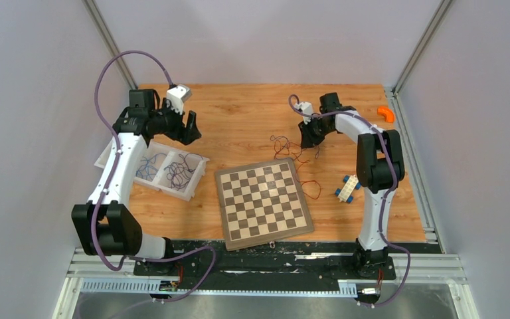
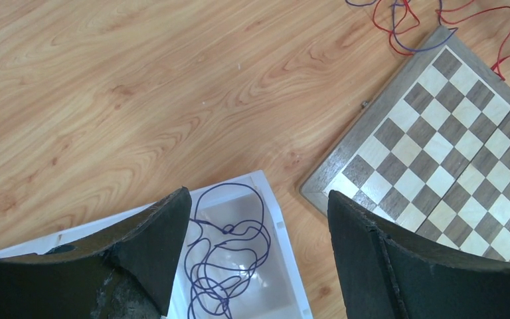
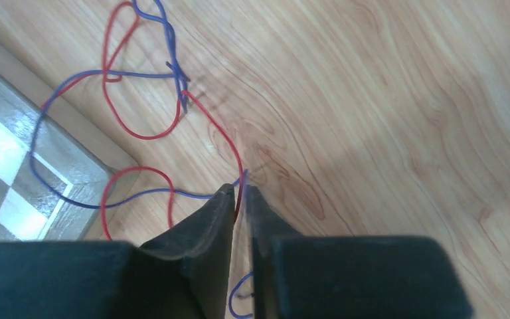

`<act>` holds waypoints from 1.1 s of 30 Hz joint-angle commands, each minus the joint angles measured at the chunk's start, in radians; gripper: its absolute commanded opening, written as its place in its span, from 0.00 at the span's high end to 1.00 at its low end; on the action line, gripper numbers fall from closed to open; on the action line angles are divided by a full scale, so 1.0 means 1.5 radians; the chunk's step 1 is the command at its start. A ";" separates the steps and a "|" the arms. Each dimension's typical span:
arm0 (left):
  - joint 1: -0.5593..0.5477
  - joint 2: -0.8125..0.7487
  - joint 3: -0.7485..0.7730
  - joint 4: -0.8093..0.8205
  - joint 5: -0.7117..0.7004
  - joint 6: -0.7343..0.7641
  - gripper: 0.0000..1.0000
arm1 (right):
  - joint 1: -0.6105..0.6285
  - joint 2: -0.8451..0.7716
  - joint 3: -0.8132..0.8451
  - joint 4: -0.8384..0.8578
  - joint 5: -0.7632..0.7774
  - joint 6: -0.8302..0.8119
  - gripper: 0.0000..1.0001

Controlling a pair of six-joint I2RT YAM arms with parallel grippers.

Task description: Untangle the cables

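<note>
Red cable (image 3: 238, 176) and blue cable (image 3: 133, 73) lie tangled on the table (image 3: 405, 133) by the chessboard (image 1: 262, 203). Only the right wrist view shows the right gripper (image 3: 240, 199) pinching the red one. The left wrist view has the left gripper (image 2: 259, 196) spread wide over purple cables (image 2: 229, 229) in the tray (image 2: 287, 249).

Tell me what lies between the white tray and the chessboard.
Bare wooden tabletop only between tray and chessboard, per the overhead view; no cables cross it.

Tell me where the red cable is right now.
Right wrist view: the red cable lies tangled with the blue cable off the chessboard's far right corner, one strand pinched between the right end effector's fingers.
</note>
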 commanded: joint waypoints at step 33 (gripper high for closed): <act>-0.259 0.179 0.055 0.709 0.186 -0.292 0.00 | 0.085 -0.222 0.233 0.515 -0.427 0.583 1.00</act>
